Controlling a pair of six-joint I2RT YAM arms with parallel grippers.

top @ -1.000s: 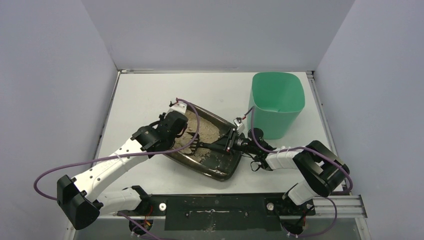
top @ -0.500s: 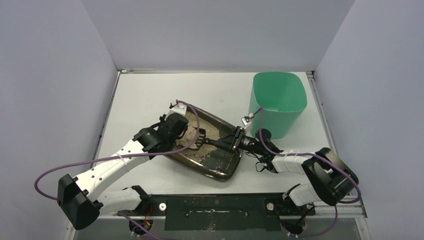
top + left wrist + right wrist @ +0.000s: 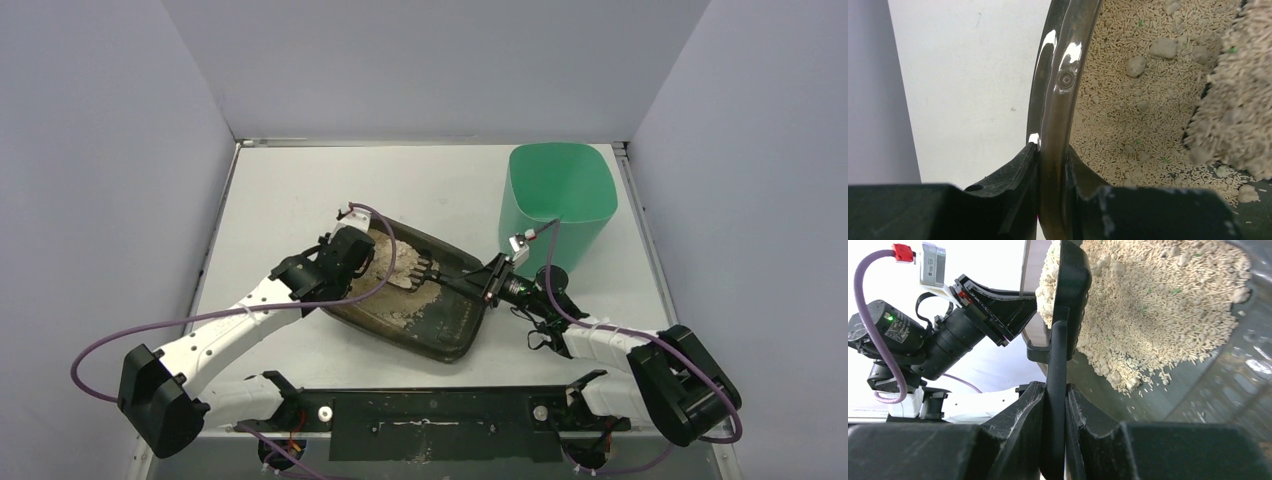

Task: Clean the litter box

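Within the last second we lifted the small black slotted plastic scoop (image 3: 413,270) clear of the beige pelleted granules (image 3: 1118,125), heaped with lumpy clumps (image 3: 1233,115). We judged this load ready for the tall mint-green plastic bin (image 3: 560,195). The right gripper (image 3: 1055,405) clamped the scoop's handle. The left gripper (image 3: 1052,170) pinched the glossy rim of the shallow dark grey plastic litter box (image 3: 445,325), which lay mid-tabletop (image 3: 290,200) toward the near edge.

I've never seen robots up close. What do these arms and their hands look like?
The left arm and right arm: white shells, bulky black joints, a purple cable along each, ending at a red plug. The left hand and right hand: two black wedge-shaped fingers.
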